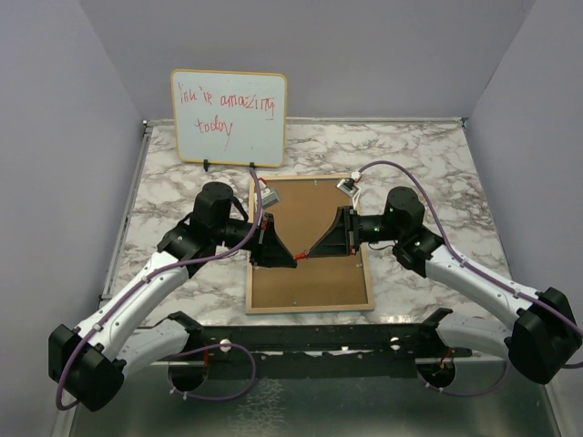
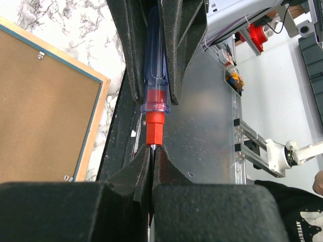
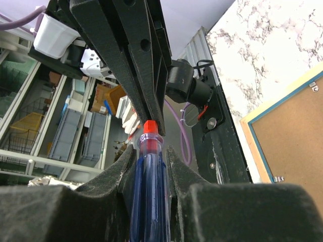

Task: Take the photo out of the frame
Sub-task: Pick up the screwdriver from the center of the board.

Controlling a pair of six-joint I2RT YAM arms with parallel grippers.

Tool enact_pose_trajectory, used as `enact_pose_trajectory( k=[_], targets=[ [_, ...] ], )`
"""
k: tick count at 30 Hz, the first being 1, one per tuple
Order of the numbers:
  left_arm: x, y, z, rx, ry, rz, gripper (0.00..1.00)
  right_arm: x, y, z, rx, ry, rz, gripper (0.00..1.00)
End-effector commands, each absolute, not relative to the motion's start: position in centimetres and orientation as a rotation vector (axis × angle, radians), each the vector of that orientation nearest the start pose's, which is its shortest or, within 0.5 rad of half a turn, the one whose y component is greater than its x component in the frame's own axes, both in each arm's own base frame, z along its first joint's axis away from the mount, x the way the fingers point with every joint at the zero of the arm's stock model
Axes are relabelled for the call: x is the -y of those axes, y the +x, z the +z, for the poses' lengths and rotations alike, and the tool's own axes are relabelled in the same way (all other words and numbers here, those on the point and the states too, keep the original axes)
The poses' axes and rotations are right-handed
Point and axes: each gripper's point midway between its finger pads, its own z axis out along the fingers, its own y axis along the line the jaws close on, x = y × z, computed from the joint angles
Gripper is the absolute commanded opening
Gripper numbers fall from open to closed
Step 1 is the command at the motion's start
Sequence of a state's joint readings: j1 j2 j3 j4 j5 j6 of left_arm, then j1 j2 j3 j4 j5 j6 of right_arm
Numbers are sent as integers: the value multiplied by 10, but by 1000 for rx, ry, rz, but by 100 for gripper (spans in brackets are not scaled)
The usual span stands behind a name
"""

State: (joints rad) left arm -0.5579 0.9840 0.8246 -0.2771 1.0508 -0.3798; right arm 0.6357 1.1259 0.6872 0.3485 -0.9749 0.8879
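Near edge: one black mounting rail [image 1: 310, 339] carries two arm bases. The arms have white shells and black joints.

Past it lies one frame [image 1: 310, 308], rectangular, flat on the table [image 1: 428, 164], back side up, between the two arms. It has a pale wood rim with a thin blue line inside it. The brown backing board [image 1: 319, 278] has a dull, fibrous surface. The left wrist view shows two small metal tabs [image 2: 41, 54] on the board's edge. The photo is not visible; the board covers that side.

Above the board's middle the two grippers meet tip to tip, with one screwdriver [image 2: 155, 96] bridging them. It has a clear blue plastic handle, a red collar and a thin metal shaft. The left gripper [image 2: 152, 156] has its matte black padded fingers pressed together on the shaft just past the red collar. The right gripper [image 3: 150, 151] is closed against both sides of the blue handle. Both hands clamp the same tool, well above the frame.

In the overhead view the wrists and fingers hide the board's centre and part of its left rim.

The tabletop is white marble pattern with grey veins.

Far edge: one whiteboard [image 1: 230, 118], wood-rimmed with rounded corners, stands upright on two small black feet. It bears red handwriting.
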Motion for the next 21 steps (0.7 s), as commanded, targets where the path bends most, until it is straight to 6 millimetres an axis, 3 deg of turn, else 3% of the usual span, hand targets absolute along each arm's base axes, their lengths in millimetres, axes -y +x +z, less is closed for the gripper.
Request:
enact_pose_trajectory(
  k=[1, 4, 8, 15, 18, 21],
  targets=[
    [266, 126, 259, -1931, 923, -1594, 0, -307, 134, 272, -1890, -706, 1866, 1],
    [266, 125, 260, -1927, 927, -1599, 0, -307, 132, 272, -1890, -713, 1869, 24],
    [266, 124, 260, -1925, 935, -1613, 0, -307, 126, 279, -1854, -761, 1891, 32],
    [267, 124, 265, -1913, 944, -1619, 0, -311, 119, 285, -1824, -811, 1904, 30],
    [266, 123, 262, -1923, 941, -1620, 0, -311, 121, 281, -1840, -794, 1895, 14],
    [265, 122, 260, -1927, 937, -1613, 0, -311, 121, 279, -1845, -784, 1890, 6]
  ],
)
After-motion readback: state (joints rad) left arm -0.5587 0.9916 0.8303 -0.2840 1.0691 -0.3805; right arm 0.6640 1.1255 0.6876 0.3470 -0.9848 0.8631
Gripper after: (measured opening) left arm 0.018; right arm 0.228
